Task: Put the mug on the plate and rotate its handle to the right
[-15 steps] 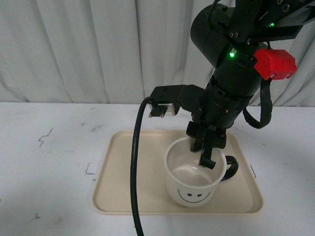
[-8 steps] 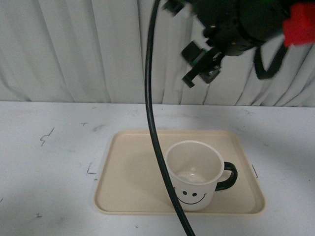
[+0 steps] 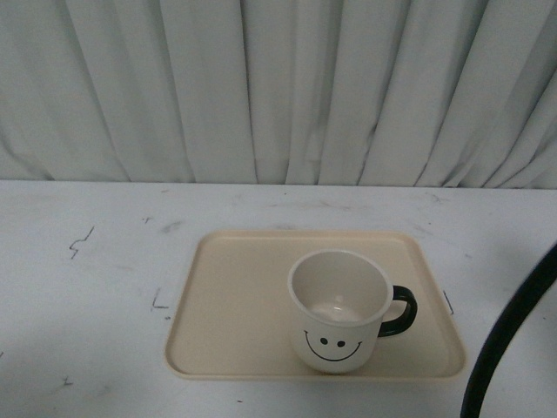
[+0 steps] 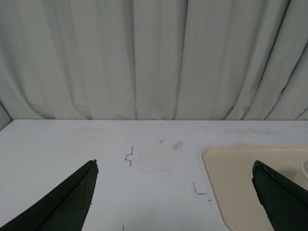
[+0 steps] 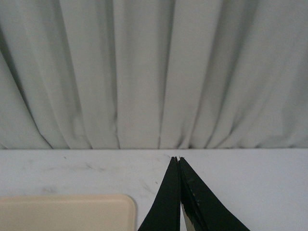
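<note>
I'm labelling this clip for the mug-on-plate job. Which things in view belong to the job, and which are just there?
Part of the job:
- mug, standing on the plate
- plate
- handle, pointing right
- right gripper, shut, empty
- left gripper, open, empty

Just there:
- table
- curtain
- black cable

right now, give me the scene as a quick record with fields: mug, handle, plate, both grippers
mug: upright on the plate, right of its middle, smiley face toward the camera, nothing seen inside
handle: points right in the front view
plate: flat on the white table, holds only the mug
left gripper: open, empty, above the table beside the plate's edge
right gripper: shut, empty, clear of the mug
cable: black, crosses the front view's lower right corner
</note>
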{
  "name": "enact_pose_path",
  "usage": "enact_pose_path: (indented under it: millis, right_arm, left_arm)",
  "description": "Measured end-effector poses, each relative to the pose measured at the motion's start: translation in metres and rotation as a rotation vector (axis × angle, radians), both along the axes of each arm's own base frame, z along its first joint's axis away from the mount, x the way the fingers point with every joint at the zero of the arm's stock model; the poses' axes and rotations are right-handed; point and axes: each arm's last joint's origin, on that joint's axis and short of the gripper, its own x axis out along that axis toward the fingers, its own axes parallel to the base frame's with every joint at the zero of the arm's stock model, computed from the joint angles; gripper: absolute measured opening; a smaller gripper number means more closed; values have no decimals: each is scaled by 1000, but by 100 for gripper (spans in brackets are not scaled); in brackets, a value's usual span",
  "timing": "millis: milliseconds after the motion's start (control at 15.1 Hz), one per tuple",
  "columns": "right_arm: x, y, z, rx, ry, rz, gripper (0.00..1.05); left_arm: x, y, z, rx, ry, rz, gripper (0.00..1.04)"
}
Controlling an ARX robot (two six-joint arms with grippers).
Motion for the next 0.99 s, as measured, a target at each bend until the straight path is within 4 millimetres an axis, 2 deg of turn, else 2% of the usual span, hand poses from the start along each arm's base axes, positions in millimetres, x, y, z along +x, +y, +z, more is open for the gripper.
enact_pose_path:
  millis: [265,464,597,730,862,995]
  right_arm:
    - [-13,-8,-5,0,14,-10,2]
    - [-41,-18,-5,7,-20,1,2]
    - [-60,-25,-21,2,33,-6,2]
    - [-72,-29,-15,5,0,-2,2]
    - [-86,-41,-17,7,11,-13,2]
    - [-97,-41,-16,7,6,-9,2]
  left_arm:
    - [0,0,0,0,0,0,98]
    - [0,0,0,0,0,0,98]
    - [0,0,0,0,0,0,98]
    - [0,0,0,0,0,0,98]
    - [0,0,0,0,0,0,98]
    - [0,0,0,0,0,0,98]
